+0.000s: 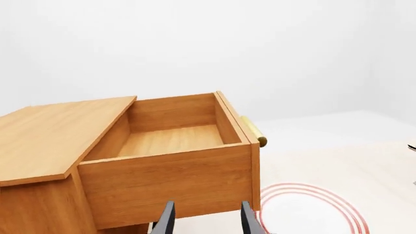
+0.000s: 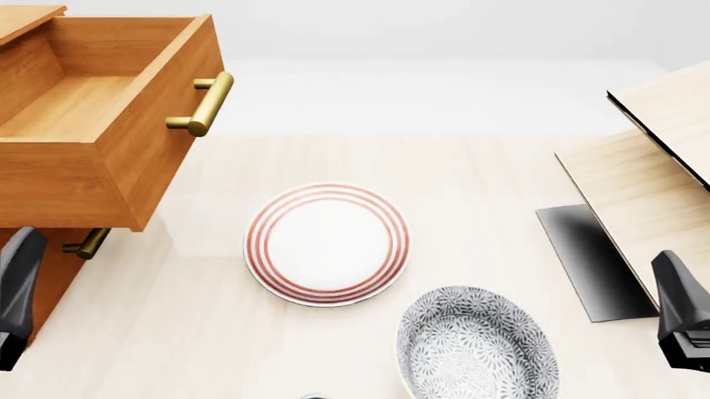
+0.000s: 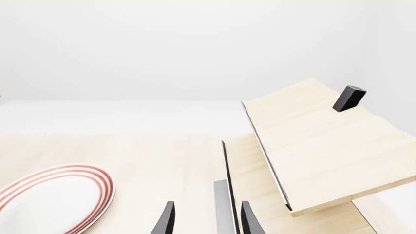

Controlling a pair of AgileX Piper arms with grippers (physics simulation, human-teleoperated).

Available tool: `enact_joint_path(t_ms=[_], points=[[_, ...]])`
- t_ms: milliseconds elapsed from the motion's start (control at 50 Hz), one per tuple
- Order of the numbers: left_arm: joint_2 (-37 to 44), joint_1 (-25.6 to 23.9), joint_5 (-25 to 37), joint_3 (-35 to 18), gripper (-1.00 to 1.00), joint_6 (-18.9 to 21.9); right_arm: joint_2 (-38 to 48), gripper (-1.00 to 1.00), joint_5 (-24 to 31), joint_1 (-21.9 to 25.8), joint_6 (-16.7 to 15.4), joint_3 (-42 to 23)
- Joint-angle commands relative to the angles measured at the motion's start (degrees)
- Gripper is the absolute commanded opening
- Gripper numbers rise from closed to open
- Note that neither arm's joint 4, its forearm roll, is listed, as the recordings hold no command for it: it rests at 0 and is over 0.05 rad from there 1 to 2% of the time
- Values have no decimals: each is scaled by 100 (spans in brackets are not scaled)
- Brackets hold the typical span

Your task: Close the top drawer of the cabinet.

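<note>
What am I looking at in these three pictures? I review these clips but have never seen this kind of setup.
These are simulator renders of two robot arms at a table. One camera looks down from above; each of the other two rides behind one hand. At the left stands an orange-brown cabinet with its top drawer pulled out and empty. On the table lie a red-ringed plate and a patterned bowl; a pale wooden slanted rack stands at the right. The left hand and right hand are both open and hold nothing.

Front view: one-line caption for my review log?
Top drawer pulled open from cabinet; striped plate and patterned bowl on table.
</note>
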Motion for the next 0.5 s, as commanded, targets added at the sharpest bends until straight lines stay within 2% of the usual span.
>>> enact_joint_path(t_ms=[20,80,340,500], points=[[-3,-867,264,-548,100,279,5,100,-6,-2,0,1],[-3,-913,311,-588,100,273,5,100,-6,-2,0,1],[-1,-2092,297,-789,100,368,-17,100,16,-2,0,0],[28,-2444,342,-837,100,252,-26,100,25,-2,0,0]])
